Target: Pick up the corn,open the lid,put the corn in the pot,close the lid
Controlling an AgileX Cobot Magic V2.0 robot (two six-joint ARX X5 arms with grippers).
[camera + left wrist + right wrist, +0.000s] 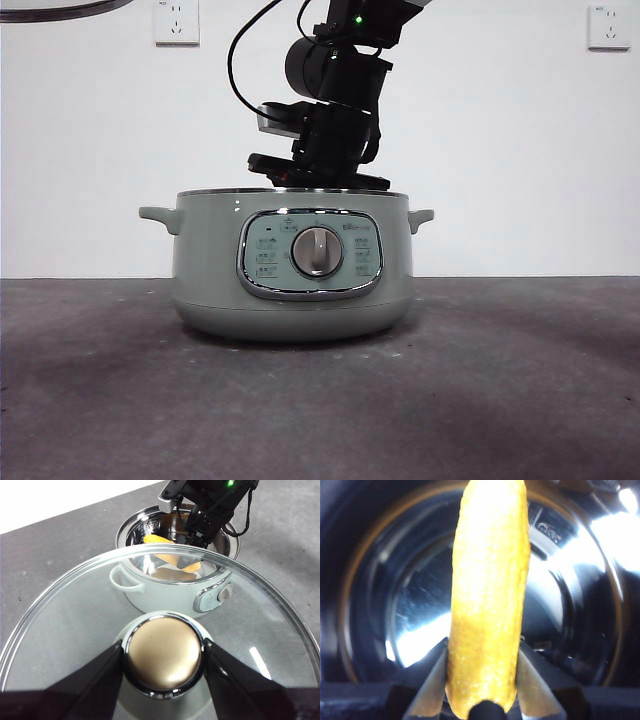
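Note:
The sage-green pot point(290, 290) stands uncovered in the middle of the table, its steel inside point(135, 527) showing. My right gripper point(482, 680) is shut on the yellow corn point(487, 605) and holds it down inside the pot's steel bowl. In the front view the right arm point(335, 120) dips into the pot from above and its fingertips are hidden behind the rim. The corn point(155, 539) also shows inside the pot in the left wrist view. My left gripper point(163, 650) is shut on the knob point(162, 662) of the glass lid point(75, 610), held in the air beside and above the pot.
The grey tabletop point(520, 380) runs around the pot, with a white wall behind it carrying two sockets point(176, 22) point(609, 26). A thin curved rim point(60, 10) cuts the front view's top left corner.

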